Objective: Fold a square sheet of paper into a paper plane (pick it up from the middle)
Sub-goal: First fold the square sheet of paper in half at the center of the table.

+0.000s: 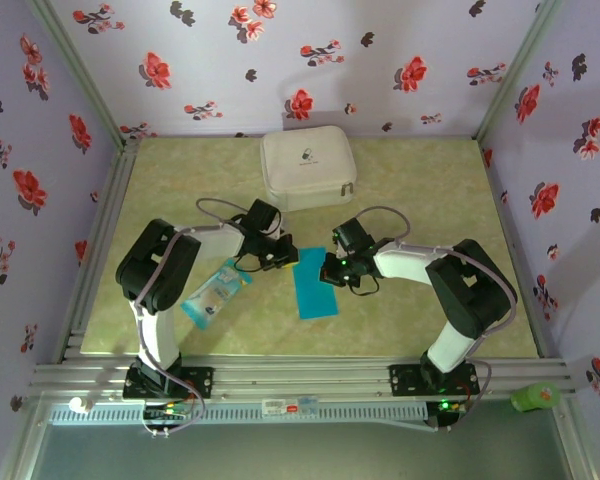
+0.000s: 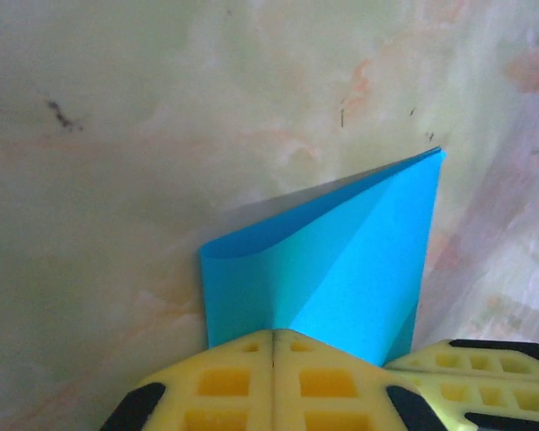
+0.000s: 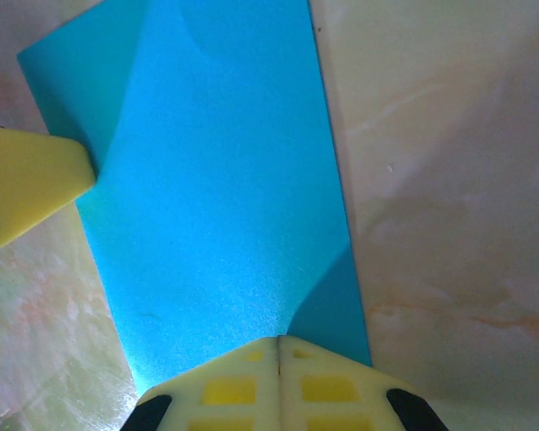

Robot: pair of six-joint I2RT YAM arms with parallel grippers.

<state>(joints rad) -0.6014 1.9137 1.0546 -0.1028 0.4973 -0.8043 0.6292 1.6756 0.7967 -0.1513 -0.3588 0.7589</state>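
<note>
The square sheet of paper (image 1: 315,285) is bright blue and lies folded into a narrow rectangle at the table's middle. My left gripper (image 1: 280,256) is shut, with its tips at the sheet's far left corner. In the left wrist view the paper (image 2: 341,260) rises from the closed tips (image 2: 274,334), its left edge curled up; whether a layer is pinched I cannot tell. My right gripper (image 1: 330,270) is shut at the sheet's right edge. In the right wrist view its tips (image 3: 278,339) rest on the flat paper (image 3: 216,180), and a left finger (image 3: 27,180) touches the paper's other side.
A white zipped case (image 1: 307,168) stands at the back of the table. A pale blue-and-white packet (image 1: 215,292) lies left of the paper, beside the left arm. A green object (image 1: 535,397) sits on the rail at the near right. Floral walls close in three sides.
</note>
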